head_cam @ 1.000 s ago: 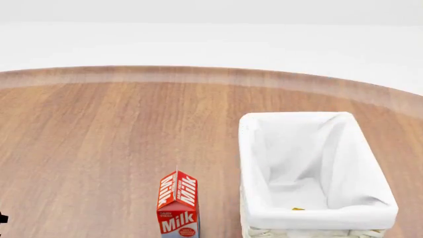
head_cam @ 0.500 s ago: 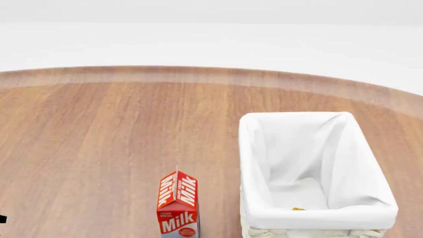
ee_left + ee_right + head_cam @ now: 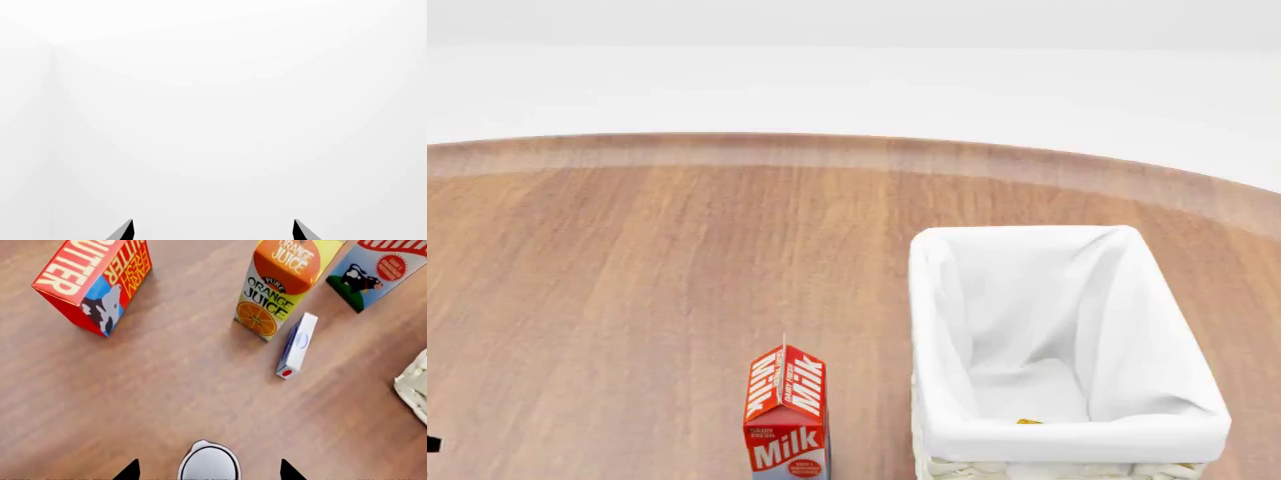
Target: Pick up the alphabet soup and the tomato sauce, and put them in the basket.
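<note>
Two dark fingertips of my right jaws (image 3: 208,471) stand apart at the edge of my right wrist view, and between them sits the pale metal top of a can (image 3: 209,463), standing upright on the table (image 3: 167,390); only its top shows, so I cannot tell whether it is the alphabet soup or the tomato sauce, nor whether my fingertips touch it. Beyond the can, across bare wood, a red butter box (image 3: 93,282) stands off to one side, an orange juice carton (image 3: 283,285) stands farther along, and a small blue-and-white box (image 3: 297,345) lies flat just beside the juice. A carton with a cow on its label (image 3: 373,270) stands past the juice, and a corner of woven cream wicker (image 3: 413,387) cuts into the view's edge. My left jaws (image 3: 212,231) also stand apart, their two fingertips showing against plain white with nothing between them. From my head view, the basket (image 3: 941,300) sits on the table at the right, its white cloth lining folded over the rim, with a small yellowish speck low inside it that I cannot identify. A red milk carton (image 3: 787,415) stands upright near the basket's left side, apart from it. A dark sliver at that view's lower left edge is too small to identify.
</note>
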Available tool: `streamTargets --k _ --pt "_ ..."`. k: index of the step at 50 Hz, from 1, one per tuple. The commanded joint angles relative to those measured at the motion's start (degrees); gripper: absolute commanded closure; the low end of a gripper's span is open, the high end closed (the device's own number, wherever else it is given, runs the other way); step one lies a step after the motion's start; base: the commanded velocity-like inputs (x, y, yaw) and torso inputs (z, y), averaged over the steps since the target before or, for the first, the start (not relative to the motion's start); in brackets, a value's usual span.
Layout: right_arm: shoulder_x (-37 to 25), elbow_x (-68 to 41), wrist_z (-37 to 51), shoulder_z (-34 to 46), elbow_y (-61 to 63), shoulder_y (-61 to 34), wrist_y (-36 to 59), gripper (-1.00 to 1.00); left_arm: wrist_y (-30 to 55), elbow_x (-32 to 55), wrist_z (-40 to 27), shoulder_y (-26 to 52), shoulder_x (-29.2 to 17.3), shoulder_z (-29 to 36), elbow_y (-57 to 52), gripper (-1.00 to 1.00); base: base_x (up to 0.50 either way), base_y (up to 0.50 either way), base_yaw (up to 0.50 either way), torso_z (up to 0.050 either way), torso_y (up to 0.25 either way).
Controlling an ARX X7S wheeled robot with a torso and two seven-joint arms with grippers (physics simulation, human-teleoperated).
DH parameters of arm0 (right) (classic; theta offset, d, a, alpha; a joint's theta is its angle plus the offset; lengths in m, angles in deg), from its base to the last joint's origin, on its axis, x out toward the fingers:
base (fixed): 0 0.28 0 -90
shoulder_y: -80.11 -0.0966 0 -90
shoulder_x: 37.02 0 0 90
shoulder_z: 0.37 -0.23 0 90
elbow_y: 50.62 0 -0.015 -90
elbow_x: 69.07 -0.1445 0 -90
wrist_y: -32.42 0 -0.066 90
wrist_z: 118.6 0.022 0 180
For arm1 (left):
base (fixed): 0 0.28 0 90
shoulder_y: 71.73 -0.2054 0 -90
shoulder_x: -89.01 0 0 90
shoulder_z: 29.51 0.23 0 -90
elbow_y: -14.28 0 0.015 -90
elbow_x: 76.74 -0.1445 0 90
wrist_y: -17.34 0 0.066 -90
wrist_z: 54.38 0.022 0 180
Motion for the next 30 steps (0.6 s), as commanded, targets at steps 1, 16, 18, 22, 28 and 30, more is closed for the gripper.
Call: streamTargets --k 1,16,18,22,28,30 --pt "0.3 6.6 -4.1 2.1 -3.2 2.3 -2.3 -1.00 -0.3 -0.4 0.0 -0.2 0.1 0.3 0.2 -1.00 0.00 0.00 0.00 0.000 0.000" --pt "0.9 11.5 -7.2 4.1 -6.9 4.2 -5.1 -1.00 -0.5 -0.3 -0.2 -0.3 -0.3 0.3 0.2 -1.00 0.00 0.00 0.00 0.000 0.000" --pt "0.8 10.7 -6.8 3.9 -6.6 3.8 -4.7 -1.00 -0.5 -0.1 -0.2 -0.2 -0.3 0.3 0.2 -1.00 0.00 0.00 0.00 0.000 0.000" --pt "0.9 11.3 -7.5 4.0 -7.4 4.2 -5.5 -1.00 -0.4 0.0 -0.1 0.2 -0.2 0.4 0.3 -1.00 0.00 0.00 0.00 0.000 0.000" --pt "1.4 13.6 -8.8 5.2 -8.9 5.2 -6.9 -1.00 -0.4 -0.1 -0.2 0.2 -0.3 0.5 0.2 -1.00 0.00 0.00 0.00 0.000 0.000" --pt "1.4 14.1 -9.2 5.3 -9.4 5.4 -7.2 -1.00 -0.6 0.0 -0.4 0.0 -0.5 0.3 0.1 -1.00 0.00 0.00 0.00 0.000 0.000"
